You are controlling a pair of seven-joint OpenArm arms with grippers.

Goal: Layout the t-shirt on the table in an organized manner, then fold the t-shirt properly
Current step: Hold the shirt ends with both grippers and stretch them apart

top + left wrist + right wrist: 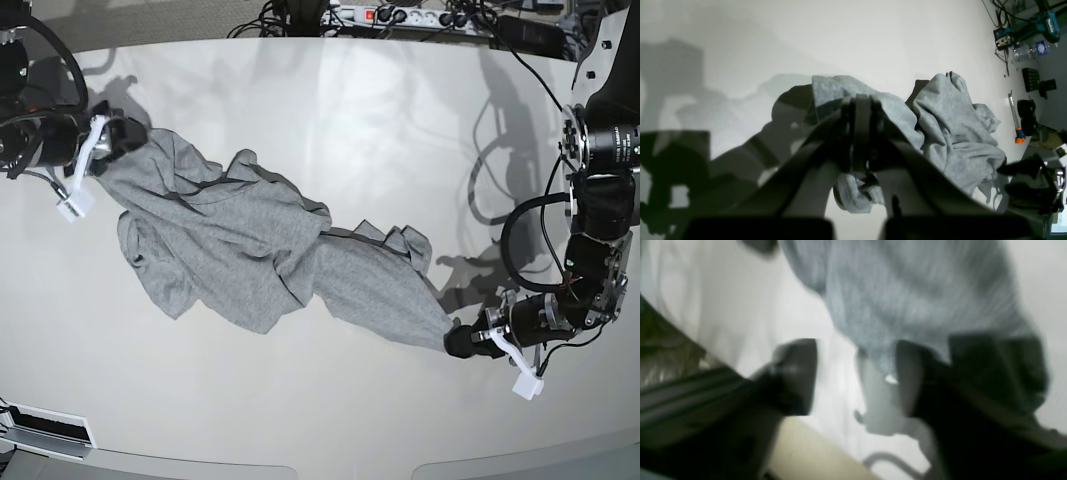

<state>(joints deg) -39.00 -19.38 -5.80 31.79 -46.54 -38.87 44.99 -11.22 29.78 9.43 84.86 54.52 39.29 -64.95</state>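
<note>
The heather-grey t-shirt (pixel 250 240) lies crumpled and stretched diagonally across the white table (pixel 380 130). My left gripper (pixel 458 342) is shut on its lower-right end; in the left wrist view the closed fingers (pixel 862 110) pinch a bunch of t-shirt (pixel 953 126) fabric above the table (pixel 806 40). My right gripper (pixel 118 138) is at the shirt's upper-left end. In the blurred right wrist view the right gripper (pixel 853 376) has its fingers apart, with the t-shirt (pixel 907 300) edge hanging just above and between them over the table (pixel 723 306).
A power strip (pixel 400 15) and cables run along the table's far edge. In the left wrist view a teal drill (pixel 1047 23), a water bottle (pixel 1027 50) and an orange-tipped tool (pixel 1015 116) lie at the table's edge. A grey panel (pixel 45 430) sits at the near-left corner.
</note>
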